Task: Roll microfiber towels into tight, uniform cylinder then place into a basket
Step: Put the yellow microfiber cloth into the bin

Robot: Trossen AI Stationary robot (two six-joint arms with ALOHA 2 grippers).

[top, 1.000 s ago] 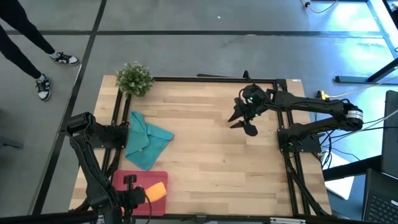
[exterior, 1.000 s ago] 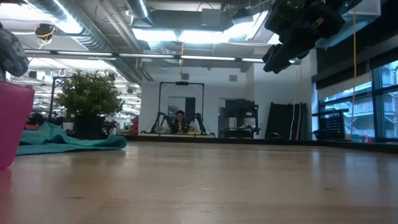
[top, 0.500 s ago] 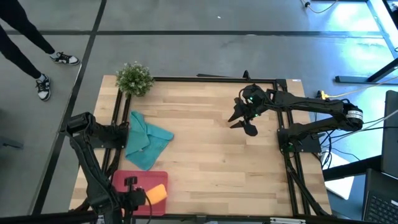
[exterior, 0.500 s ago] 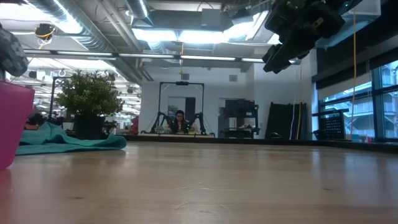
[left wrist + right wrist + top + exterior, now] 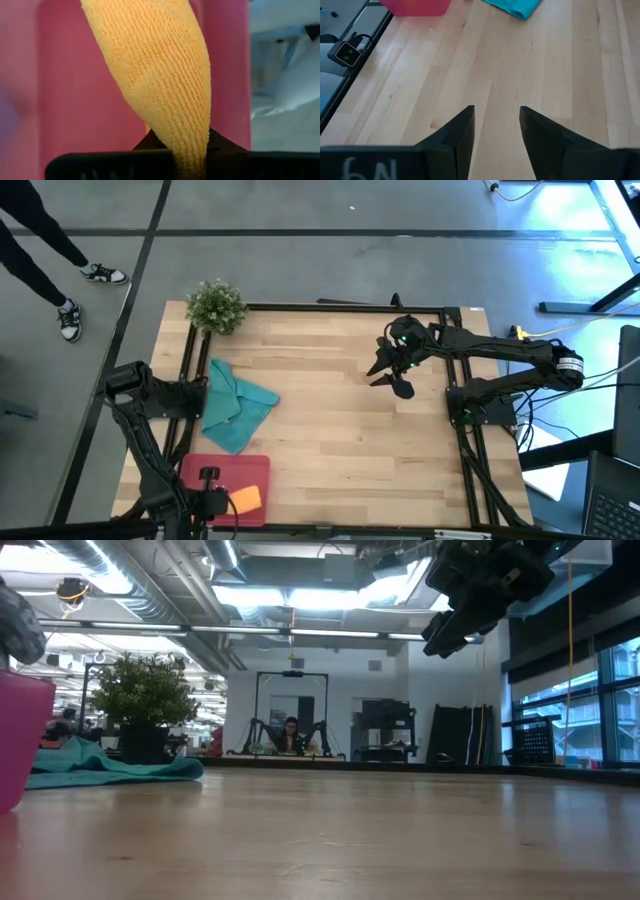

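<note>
The orange towel [image 5: 246, 499], rolled, hangs over the pink-red basket [image 5: 250, 469] at the table's near left, pinched in the left gripper [image 5: 216, 502]. Just beyond the basket, the teal towel [image 5: 234, 407] lies crumpled on the table [image 5: 340, 430]. The right gripper [image 5: 388, 374] hovers far right, fingers parted and empty.
</note>
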